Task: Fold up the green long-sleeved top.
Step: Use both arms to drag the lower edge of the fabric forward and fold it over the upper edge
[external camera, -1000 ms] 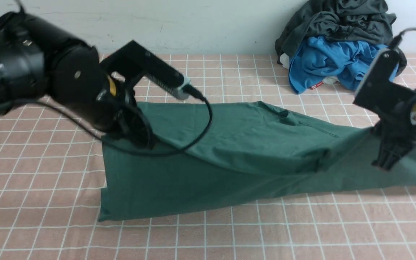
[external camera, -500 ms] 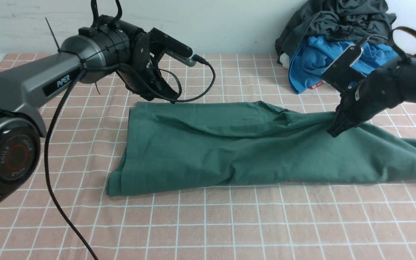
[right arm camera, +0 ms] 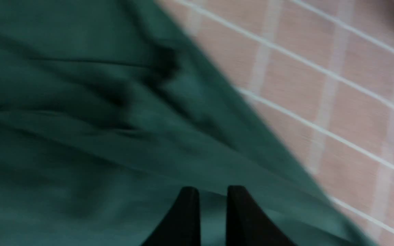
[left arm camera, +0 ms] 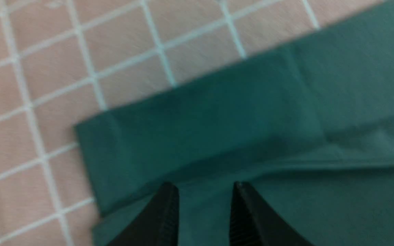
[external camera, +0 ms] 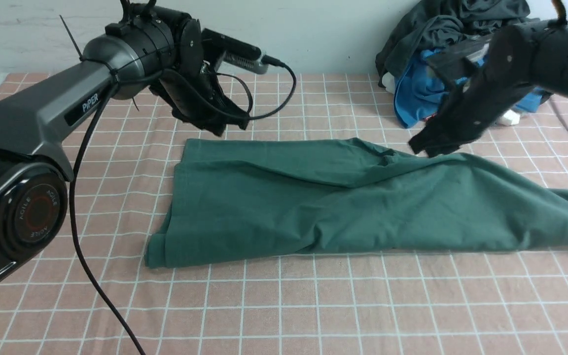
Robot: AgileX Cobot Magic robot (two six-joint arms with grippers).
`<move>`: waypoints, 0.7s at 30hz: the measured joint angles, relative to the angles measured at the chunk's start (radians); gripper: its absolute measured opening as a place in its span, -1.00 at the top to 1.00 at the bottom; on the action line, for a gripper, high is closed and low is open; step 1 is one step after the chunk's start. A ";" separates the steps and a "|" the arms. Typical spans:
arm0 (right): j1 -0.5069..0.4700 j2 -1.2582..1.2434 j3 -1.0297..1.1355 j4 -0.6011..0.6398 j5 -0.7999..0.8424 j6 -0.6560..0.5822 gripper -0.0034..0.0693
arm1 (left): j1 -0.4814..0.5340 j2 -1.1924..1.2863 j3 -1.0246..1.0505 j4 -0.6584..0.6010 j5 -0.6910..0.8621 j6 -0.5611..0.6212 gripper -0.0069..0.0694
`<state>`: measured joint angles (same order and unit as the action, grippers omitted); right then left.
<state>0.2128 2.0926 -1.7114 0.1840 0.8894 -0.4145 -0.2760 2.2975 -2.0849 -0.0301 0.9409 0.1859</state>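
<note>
Since neither gripper is holding cloth, stage: I am judging 1 lengthwise fold as laid and both arms as sitting between grasps.
Left gripper [external camera: 219,127]: hovering just over the far left corner of the garment, its fingers [left arm camera: 162,218] standing parted with nothing between them.
Green long-sleeved top [external camera: 313,207]: lying on the checked tablecloth [external camera: 284,305] as a long doubled band, running from left of centre out to the right edge of the front view. In the left wrist view the upper layer is sitting slightly back from the lower one.
Right gripper [external camera: 427,145]: hanging blurred just above the far edge of the band, right of centre; its fingers [right arm camera: 183,218] are showing a narrow gap with only green cloth beyond, so I am reading them as slightly apart and empty.
Done: I am counting the halving along the length, though ridges are crossing the middle and the edges are not lining up cleanly.
Left: I am expecting smoothing and at least 1 crosswise fold to shorten the band. I cannot tell where the sleeves are lying.
Pile at far right: a charcoal garment [external camera: 461,24] is heaping over a blue garment [external camera: 412,93], well apart from the fold and not part of it.
Writing, left arm base joint [external camera: 30,214]: I am reading "AGILE" around the ring; the rest is too small.
Writing, left arm link [external camera: 89,101]: I am reading "PIPER".
Writing, garment: no logo or label is showing on the upturned side.
</note>
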 joint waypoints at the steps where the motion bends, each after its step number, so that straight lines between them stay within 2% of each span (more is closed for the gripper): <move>1: 0.014 0.020 0.000 0.130 -0.001 -0.112 0.84 | -0.001 0.008 0.001 -0.056 0.034 0.064 0.39; 4: 0.032 0.082 0.000 0.286 -0.002 -0.340 0.92 | -0.005 0.017 0.001 -0.128 0.057 0.156 0.54; 6: 0.035 0.132 0.000 0.333 -0.014 -0.454 0.94 | -0.003 0.018 0.001 -0.142 0.056 0.183 0.60; 10: 0.032 0.198 -0.037 0.330 -0.111 -0.533 0.94 | 0.010 0.018 0.001 -0.145 0.038 0.187 0.50; 13: 0.029 0.234 -0.089 0.295 -0.217 -0.444 0.94 | 0.028 0.018 0.001 -0.141 0.015 0.187 0.29; 14: 0.028 0.236 -0.092 0.287 -0.226 -0.432 0.94 | 0.029 0.018 0.001 -0.140 0.015 0.187 0.27; 16: 0.016 0.255 -0.137 0.238 -0.298 -0.246 0.93 | 0.048 0.024 0.001 -0.126 -0.011 0.187 0.05; 19: 0.009 0.255 -0.197 0.174 -0.275 -0.074 0.92 | 0.062 0.038 0.001 -0.117 -0.034 0.189 -0.14; 21: 0.009 0.244 -0.235 0.138 -0.222 -0.017 0.91 | 0.068 0.051 0.001 -0.112 -0.041 0.202 -0.23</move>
<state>0.2223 2.3362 -1.9461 0.3224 0.6673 -0.4311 -0.2076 2.3483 -2.0837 -0.1420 0.8997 0.3875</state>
